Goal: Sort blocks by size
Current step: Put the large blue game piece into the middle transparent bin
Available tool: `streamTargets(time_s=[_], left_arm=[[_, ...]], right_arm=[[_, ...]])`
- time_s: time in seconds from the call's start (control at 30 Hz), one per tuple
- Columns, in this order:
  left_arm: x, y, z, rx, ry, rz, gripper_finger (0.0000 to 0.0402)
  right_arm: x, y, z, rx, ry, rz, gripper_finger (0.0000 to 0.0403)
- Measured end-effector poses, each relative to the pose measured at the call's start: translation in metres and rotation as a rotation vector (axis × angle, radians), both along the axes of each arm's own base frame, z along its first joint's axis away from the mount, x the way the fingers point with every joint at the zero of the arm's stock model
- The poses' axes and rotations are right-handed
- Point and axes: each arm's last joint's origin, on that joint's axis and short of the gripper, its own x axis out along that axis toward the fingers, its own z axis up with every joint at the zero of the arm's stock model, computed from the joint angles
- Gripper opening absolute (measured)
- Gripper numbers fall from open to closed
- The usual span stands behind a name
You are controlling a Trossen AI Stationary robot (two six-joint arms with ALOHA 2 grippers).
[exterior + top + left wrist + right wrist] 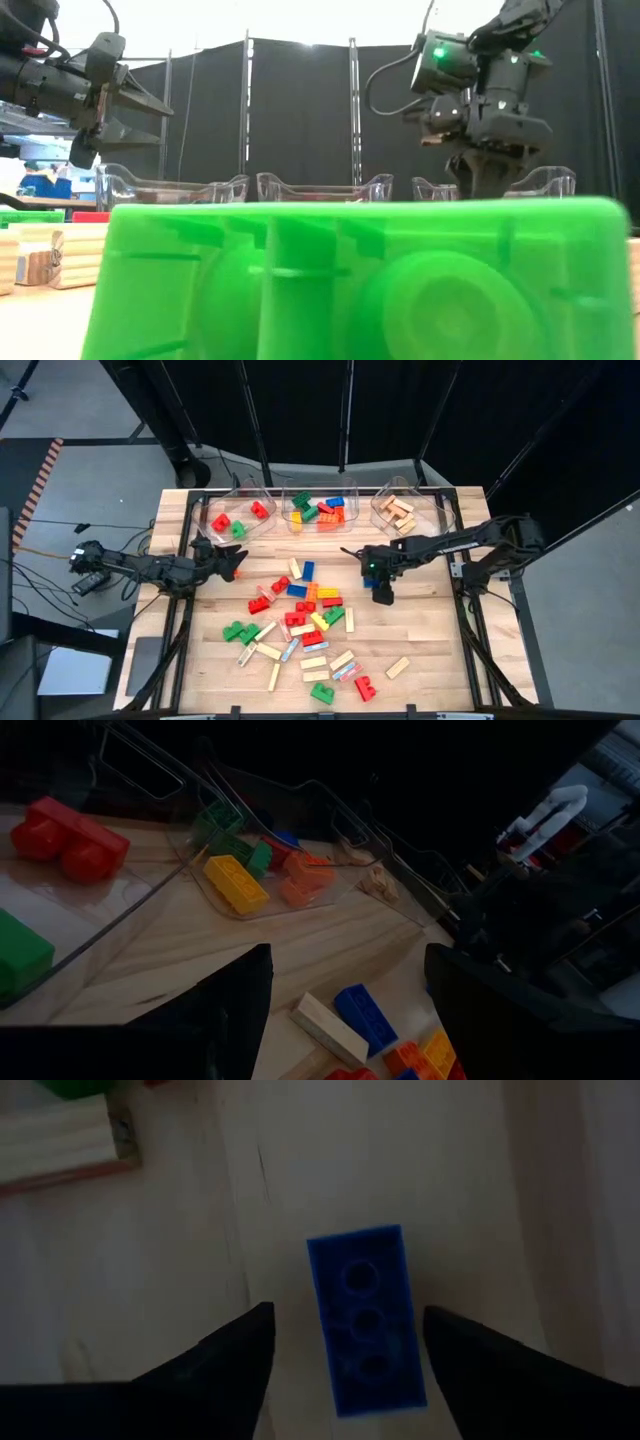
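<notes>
The right end effector (pixel 340 1330) is hanging with its two dark fingers spread apart, a blue block (pixel 366 1318) lying flat on the wood between them, untouched and not gripped; in the high view this end effector (pixel 381 594) is sitting right of centre, pointing down at the desk (pixel 430 650). The left end effector (pixel 237 560) is waiting at centre left of the high view, its fingers standing wide open and holding nothing, aimed toward the pile. The blocks (pixel 300 628) are lying scattered across the middle and lower part of the pale wooden desk, red, green, blue, yellow and orange bricks mixed with tan wooden bars. Along the upper edge three clear bins are standing in a row: the left bin (pixel 240 515) is holding red and green pieces, the middle bin (pixel 320 510) mixed coloured bricks, the right bin (pixel 400 512) tan wooden pieces. Black curtains (pixel 300 110) are closing off the room behind, and grey floor is showing around the desk. The low view is being filled mostly by a green block (pixel 360 280) close to the lens, hiding the pile that the high view lays out; only the right wrist view is showing the blue block between the fingers, and the left wrist view is looking into the bins at a yellow brick (pixel 236 883).
</notes>
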Motion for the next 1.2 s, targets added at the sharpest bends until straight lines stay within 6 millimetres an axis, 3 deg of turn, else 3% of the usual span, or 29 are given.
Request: streamTargets(time_s=[0.17,0.3,0.67,0.77,0.9,1.07,1.2], left_arm=[[0.0,0.0,0.0,-0.004,-0.002,0.0,0.0269],[0.0,0.0,0.0,-0.004,-0.004,0.001,0.0269],[0.0,0.0,0.0,-0.005,-0.01,0.014,0.0269],[0.0,0.0,0.0,-0.005,-0.01,0.014,0.0269],[0.0,0.0,0.0,-0.005,-0.01,0.014,0.0269],[0.0,0.0,0.0,-0.004,-0.008,0.014,0.0269],[0.0,0.0,0.0,-0.004,-0.008,0.014,0.0269]], right_arm=[[0.003,0.001,-0.004,0.0,0.002,0.013,0.0314],[0.003,-0.001,-0.004,-0.016,0.001,0.016,0.0319],[0.015,-0.002,-0.032,-0.022,0.072,0.033,0.0196],[0.019,-0.001,-0.029,-0.046,0.091,0.021,0.015],[0.028,-0.004,-0.01,-0.063,0.052,0.037,0.0152],[0.055,-0.025,0.038,-0.12,-0.135,-0.005,0.0152],[0.081,-0.056,0.088,-0.261,-0.355,-0.077,0.0152]])
